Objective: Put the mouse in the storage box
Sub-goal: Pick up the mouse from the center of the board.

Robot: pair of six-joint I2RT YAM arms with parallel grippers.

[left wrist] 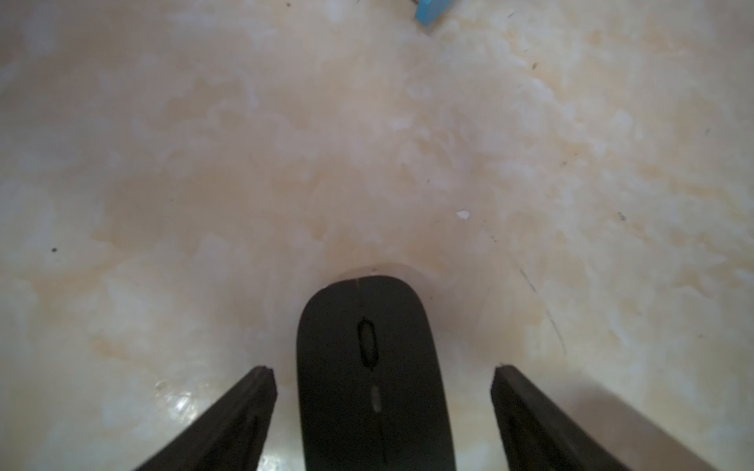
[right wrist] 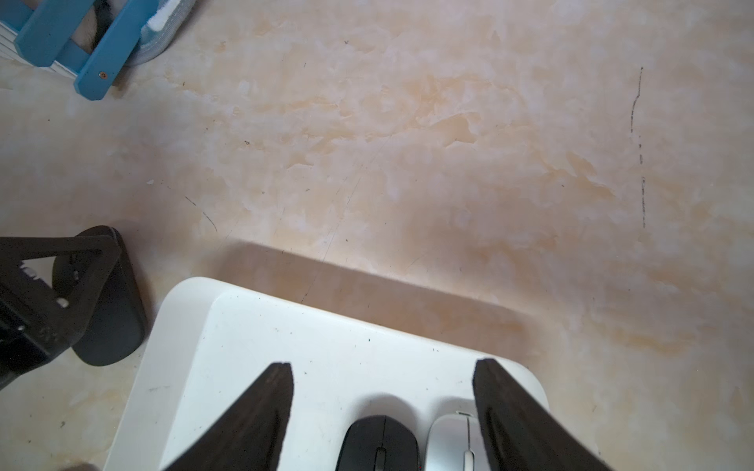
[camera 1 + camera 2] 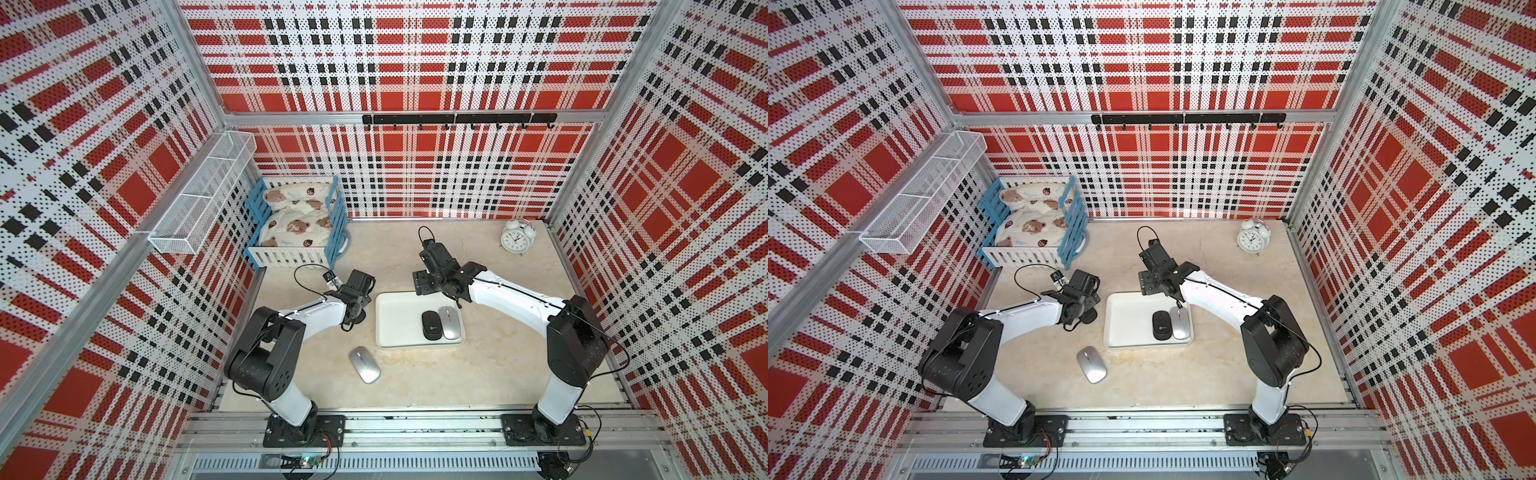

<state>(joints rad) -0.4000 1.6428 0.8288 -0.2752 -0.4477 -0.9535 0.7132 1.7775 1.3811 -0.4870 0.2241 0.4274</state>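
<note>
left pincer (image 1: 383,370) wide astride black mouse (image 1: 369,326) | right pincer (image 2: 383,365) above storage box (image 2: 245,326)

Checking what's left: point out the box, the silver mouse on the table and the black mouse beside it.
Box (image 3: 397,322): in a top view, bare floor.
Loose silver mouse (image 3: 364,364): in a top view, its back.
Loose black mouse (image 1: 373,367): left wrist view, its back.

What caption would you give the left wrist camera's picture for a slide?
Left end effector, jaws open, straddling a flat black plastic computer mouse lying on the beige marbled tabletop.
</note>
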